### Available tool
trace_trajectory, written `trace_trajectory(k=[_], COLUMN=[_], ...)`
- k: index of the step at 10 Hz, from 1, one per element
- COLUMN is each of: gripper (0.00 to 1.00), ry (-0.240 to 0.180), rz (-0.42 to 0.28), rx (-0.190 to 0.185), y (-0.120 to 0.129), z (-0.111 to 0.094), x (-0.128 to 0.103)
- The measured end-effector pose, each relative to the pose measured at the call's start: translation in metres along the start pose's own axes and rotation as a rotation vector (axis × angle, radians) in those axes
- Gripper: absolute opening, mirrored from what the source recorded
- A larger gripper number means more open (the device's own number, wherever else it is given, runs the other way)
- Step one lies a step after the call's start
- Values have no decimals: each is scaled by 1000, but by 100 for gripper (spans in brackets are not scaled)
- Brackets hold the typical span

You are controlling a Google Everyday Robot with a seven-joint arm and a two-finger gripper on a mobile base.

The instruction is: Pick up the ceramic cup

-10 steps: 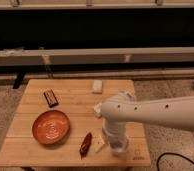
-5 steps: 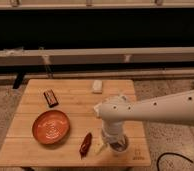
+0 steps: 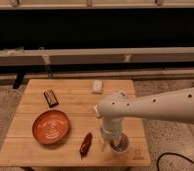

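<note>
Since the previous frame, my arm has shifted slightly and my wrist now sits lower over the near right part of the wooden table [image 3: 75, 102]. My gripper [image 3: 116, 143] points straight down at the ceramic cup [image 3: 120, 146], which stands at about 5 o'clock on the tabletop, close to the front edge. My fingers reach down at the cup's rim, half open, but I cannot tell whether they are closing on it. Only the cup's lower white wall and part of its dark brown inside show.

Just beside the cup at its 9 o'clock lies a red chili pepper [image 3: 85, 143]. An orange bowl [image 3: 51, 126] sits at 8 o'clock. A dark snack bar [image 3: 51, 97] lies at 10 o'clock, and a white box [image 3: 97, 86] at 12 o'clock near the far edge.
</note>
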Motion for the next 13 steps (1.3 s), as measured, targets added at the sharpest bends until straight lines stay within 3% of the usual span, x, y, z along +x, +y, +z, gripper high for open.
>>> trace_trajectory(k=[3,4,7,10,13], gripper=[6,0,0,0,0], ry=[-4,-16,-28,-39,-54], rz=[-18,-27,-47,-67,-92], rx=[1,-2,-5,-6,-12], y=[0,1,2,2,2], z=[0,-8,-42,-50,-83], x=[-6,-7,-1,-3,-1])
